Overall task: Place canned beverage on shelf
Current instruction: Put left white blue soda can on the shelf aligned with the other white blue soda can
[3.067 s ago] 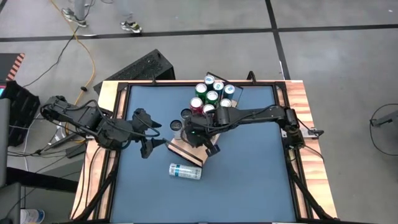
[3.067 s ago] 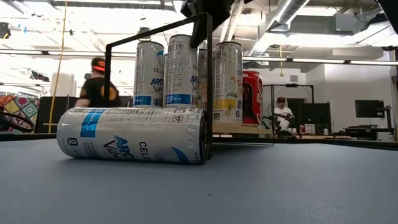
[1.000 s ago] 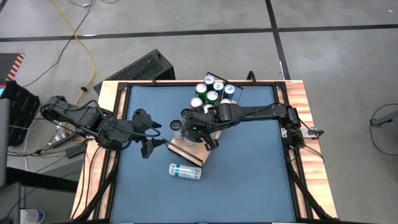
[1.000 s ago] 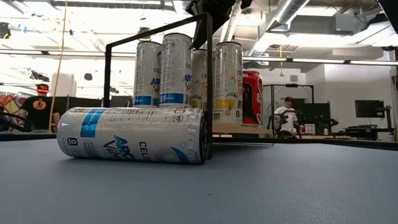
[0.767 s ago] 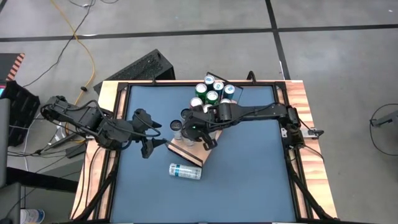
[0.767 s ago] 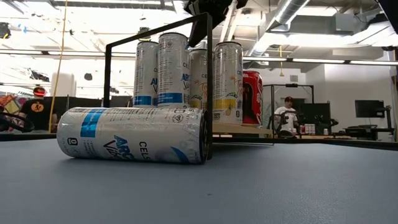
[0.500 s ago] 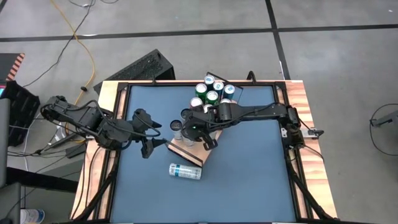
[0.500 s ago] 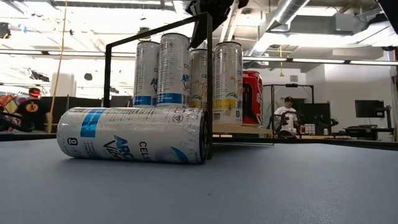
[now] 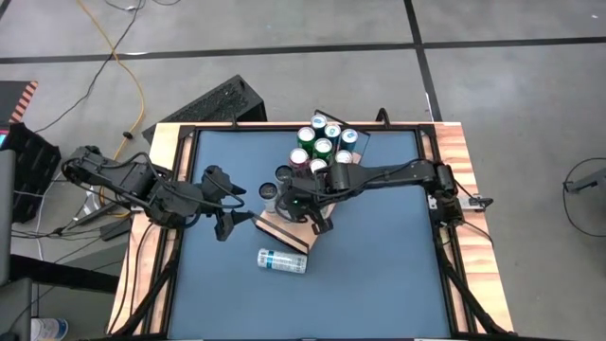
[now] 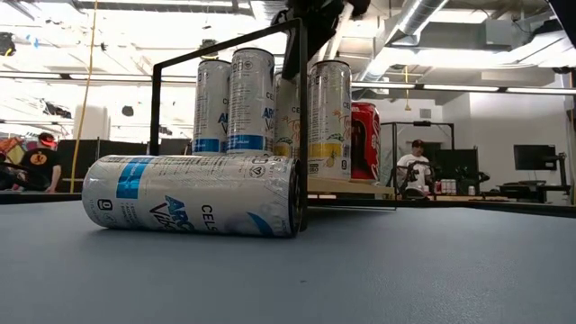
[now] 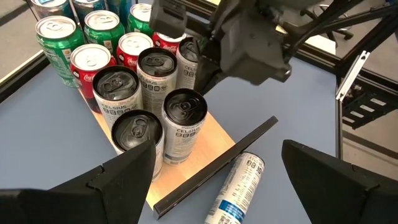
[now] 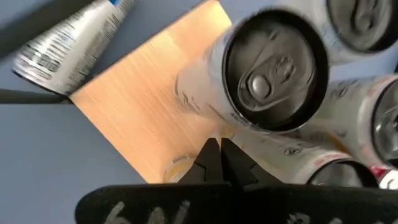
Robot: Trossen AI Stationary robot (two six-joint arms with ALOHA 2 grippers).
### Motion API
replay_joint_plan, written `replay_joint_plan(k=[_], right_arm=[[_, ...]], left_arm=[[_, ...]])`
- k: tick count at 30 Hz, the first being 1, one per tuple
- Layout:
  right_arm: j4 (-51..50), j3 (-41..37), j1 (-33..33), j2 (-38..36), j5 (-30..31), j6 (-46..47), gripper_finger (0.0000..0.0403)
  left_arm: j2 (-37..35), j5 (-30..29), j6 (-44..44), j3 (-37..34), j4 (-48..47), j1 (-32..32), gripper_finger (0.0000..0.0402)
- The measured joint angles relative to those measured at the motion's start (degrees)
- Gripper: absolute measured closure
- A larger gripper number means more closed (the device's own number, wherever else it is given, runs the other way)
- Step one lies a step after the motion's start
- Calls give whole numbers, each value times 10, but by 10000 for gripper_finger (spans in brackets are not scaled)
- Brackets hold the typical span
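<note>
The light-wood shelf [image 9: 284,227] lies on the blue table, its black rail [image 11: 211,168] along the near side. Several tall silver cans [image 11: 155,87] stand upright on it. My right gripper [image 12: 219,155] is shut above the shelf, its tips beside the side wall of one standing can [image 12: 273,68], which also shows in the low view [image 10: 252,99]. One more silver-and-blue can [image 9: 282,260] lies on its side on the table, against the rail. My left gripper [image 9: 230,225] waits open and empty left of the shelf. My right gripper's shut fingertips [image 12: 211,149] stand close to the can's side wall [image 12: 205,118], coming from above and from the table's right. I cannot tell whether they touch it. The can stands on the shelf.
A cluster of green and red cans [image 9: 322,142] stands on the far part of the shelf at the table's far side. The table has a raised black rim [image 9: 464,189]. Bare blue tabletop [image 9: 379,275] lies near and right of the shelf. People show in the room behind.
My right gripper has shifted a little toward the table's far side above the cans. The silver-and-blue can beside it has stayed upright on the shelf.
</note>
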Motion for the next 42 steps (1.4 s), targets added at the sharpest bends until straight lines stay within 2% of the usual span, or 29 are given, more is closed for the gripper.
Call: replay_joint_plan(k=[24, 31, 42], right_arm=[[32, 1, 16, -2, -45, -21, 403], [11, 2, 22, -2, 4, 10, 403], [50, 2, 9, -2, 6, 11, 403]], left_arm=[[0, 0, 9, 0, 0, 0, 68], [0, 0, 16, 0, 0, 0, 68], [0, 0, 15, 0, 0, 0, 68]])
